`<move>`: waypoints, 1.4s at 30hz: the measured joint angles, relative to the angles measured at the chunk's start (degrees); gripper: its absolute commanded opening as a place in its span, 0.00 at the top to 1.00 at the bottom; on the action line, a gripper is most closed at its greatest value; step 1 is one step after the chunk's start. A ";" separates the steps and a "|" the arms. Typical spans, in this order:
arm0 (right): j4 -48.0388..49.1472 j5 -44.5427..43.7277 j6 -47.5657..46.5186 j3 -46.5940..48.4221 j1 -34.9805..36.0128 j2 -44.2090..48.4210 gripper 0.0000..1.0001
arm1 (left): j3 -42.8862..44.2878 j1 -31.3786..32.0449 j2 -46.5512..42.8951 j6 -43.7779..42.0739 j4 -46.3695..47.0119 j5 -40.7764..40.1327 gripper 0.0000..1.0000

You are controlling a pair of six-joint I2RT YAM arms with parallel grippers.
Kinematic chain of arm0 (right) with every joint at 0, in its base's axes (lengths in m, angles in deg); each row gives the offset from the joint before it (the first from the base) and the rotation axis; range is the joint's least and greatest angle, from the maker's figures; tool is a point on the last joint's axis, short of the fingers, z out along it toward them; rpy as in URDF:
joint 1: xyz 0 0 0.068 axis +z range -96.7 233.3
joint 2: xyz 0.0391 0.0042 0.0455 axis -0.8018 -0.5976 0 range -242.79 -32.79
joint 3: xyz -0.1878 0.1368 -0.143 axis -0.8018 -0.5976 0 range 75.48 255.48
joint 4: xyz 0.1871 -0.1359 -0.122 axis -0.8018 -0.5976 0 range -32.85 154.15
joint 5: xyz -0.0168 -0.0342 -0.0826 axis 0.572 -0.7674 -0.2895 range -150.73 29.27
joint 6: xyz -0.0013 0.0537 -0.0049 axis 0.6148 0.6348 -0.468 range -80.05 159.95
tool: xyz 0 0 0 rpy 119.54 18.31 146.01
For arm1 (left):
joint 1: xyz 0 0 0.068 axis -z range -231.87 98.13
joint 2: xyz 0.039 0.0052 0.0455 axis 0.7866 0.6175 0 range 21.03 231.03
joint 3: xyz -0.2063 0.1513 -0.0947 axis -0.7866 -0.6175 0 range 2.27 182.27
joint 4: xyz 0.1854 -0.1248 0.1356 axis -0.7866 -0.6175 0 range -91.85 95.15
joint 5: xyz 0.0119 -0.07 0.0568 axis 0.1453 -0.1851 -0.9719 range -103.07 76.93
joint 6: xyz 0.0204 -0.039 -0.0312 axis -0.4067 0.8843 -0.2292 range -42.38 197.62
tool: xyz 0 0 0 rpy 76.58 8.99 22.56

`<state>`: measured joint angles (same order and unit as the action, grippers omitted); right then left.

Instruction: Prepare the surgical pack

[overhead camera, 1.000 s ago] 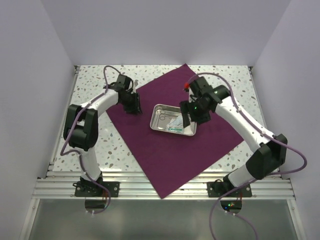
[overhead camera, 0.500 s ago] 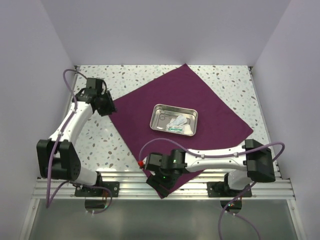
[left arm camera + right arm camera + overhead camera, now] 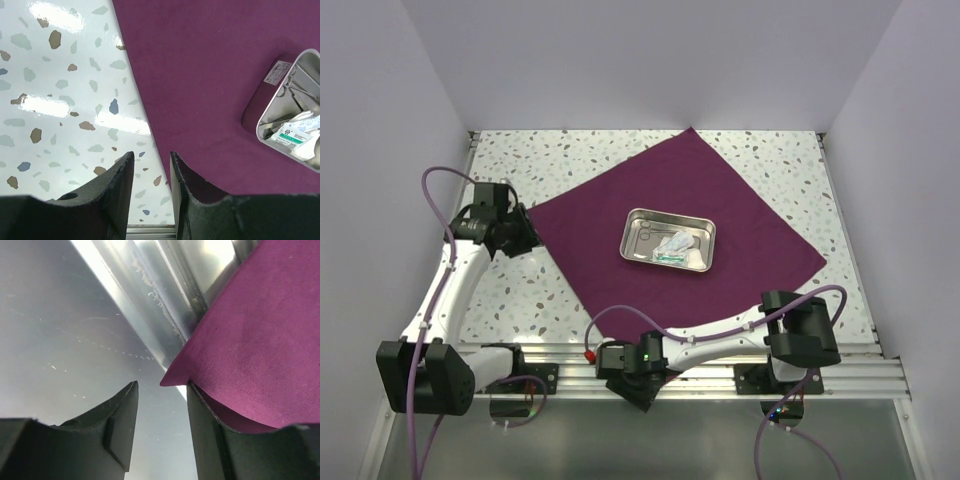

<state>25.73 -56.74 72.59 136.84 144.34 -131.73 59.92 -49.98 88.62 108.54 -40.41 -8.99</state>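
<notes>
Where right tool [image 3: 161,391] gapes, surgical pack [image 3: 250,330] corner just beyond

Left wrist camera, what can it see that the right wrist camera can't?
Only the left wrist view shows the speckled table and the metal tray with packets inside. Only the right wrist view shows a pointed corner of the purple cloth hanging past the metal rail. Both show the purple cloth and dark fingers held apart: the left gripper by the cloth's edge, the right gripper at that corner.
</notes>
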 measured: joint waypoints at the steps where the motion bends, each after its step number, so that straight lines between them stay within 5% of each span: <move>1: -0.02 -0.26 0.22 0.09 0.00 -0.11 0.55 | -0.33 0.00 -0.44 0.02 -0.04 0.02 0.61; 9: -0.42 -3.34 1.25 0.37 0.04 -0.20 0.66 | -2.21 0.00 -2.32 0.59 -0.37 0.20 0.60; 17: -3.54 -9.07 1.90 3.54 -0.11 -1.18 1.00 | -2.84 0.00 -2.29 1.05 -0.44 0.42 0.60; 22: -6.84 -12.96 2.01 5.51 -2.71 1.46 1.00 | -2.38 0.00 -1.25 1.01 -0.50 0.24 0.61; 32: -11.23 -18.10 -4.85 12.07 -27.58 11.61 1.00 | 5.07 0.00 9.05 0.22 0.24 -0.35 0.63; 42: -12.17 -21.24 -15.02 32.46 -45.77 -0.76 1.00 | 15.26 -0.04 25.90 -0.31 3.45 -0.44 0.61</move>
<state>13.56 -77.98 57.57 169.30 98.58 -132.49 75.17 -50.02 114.52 108.23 -36.96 -9.43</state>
